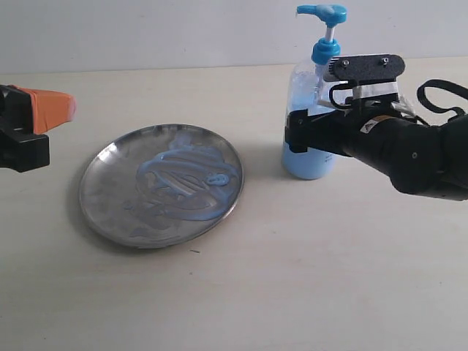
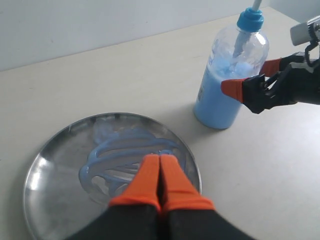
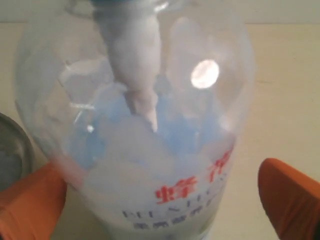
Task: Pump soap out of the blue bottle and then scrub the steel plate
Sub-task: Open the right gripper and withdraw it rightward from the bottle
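The steel plate [image 1: 110, 183] lies left of centre on the table, streaked with pale blue soap [image 1: 186, 179]. To its right stands the blue bottle [image 1: 307, 157], upright, with its pump head up. My right gripper [image 1: 311, 139] is open around the bottle's body. In the right wrist view one orange finger [image 3: 30, 200] lies against the bottle [image 3: 150, 150], while the other finger [image 3: 290, 195] stands apart from it. My left gripper [image 1: 64, 108] is shut on nothing, raised left of the plate. In the left wrist view its tips [image 2: 160, 156] point over the soap [image 2: 115, 160] on the plate [image 2: 50, 170].
The beige table [image 1: 292, 278] extends in front of and behind the plate and bottle. A pale wall [image 1: 146, 29] runs along the back edge. The bottle [image 2: 220, 95] and my right gripper [image 2: 251, 76] also show in the left wrist view.
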You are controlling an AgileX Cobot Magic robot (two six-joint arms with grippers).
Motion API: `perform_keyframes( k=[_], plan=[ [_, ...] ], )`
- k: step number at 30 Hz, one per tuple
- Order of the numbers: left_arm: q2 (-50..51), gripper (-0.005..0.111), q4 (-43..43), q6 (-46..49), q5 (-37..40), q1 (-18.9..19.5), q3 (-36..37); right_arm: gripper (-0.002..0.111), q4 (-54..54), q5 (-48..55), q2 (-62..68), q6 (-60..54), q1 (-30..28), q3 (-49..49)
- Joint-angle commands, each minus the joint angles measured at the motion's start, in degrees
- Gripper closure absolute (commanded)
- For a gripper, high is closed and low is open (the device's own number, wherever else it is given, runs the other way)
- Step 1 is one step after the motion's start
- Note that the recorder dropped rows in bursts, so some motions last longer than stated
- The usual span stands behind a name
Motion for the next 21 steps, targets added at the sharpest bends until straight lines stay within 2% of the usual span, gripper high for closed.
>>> perform_keyframes(
  k=[1,7,14,16,21],
  plan=[
    [-0.43,0.107,-0.41,-0.15,-0.88,0.13,0.46,0.003,0.1,3.38,-3.14,-0.39,0.01,0.4],
    [-0.43,0.107,-0.41,-0.15,-0.88,0.13,0.46,0.004,4.58,6.83,-6.47,-3.71,0.01,0.75],
    [-0.43,0.107,-0.41,-0.15,-0.88,0.13,0.46,0.006,7.35,4.84,-12.89,-5.5,0.01,6.54],
    [-0.43,0.107,-0.41,-0.15,-0.88,0.13,0.46,0.01,7.49,4.57,-15.07,-6.32,0.01,7.93],
    [-0.43,0.107,-0.41,-0.15,-0.88,0.13,0.46,0.036,7.22,7.97,-20.97,-8.01,0.01,10.31]
  ],
)
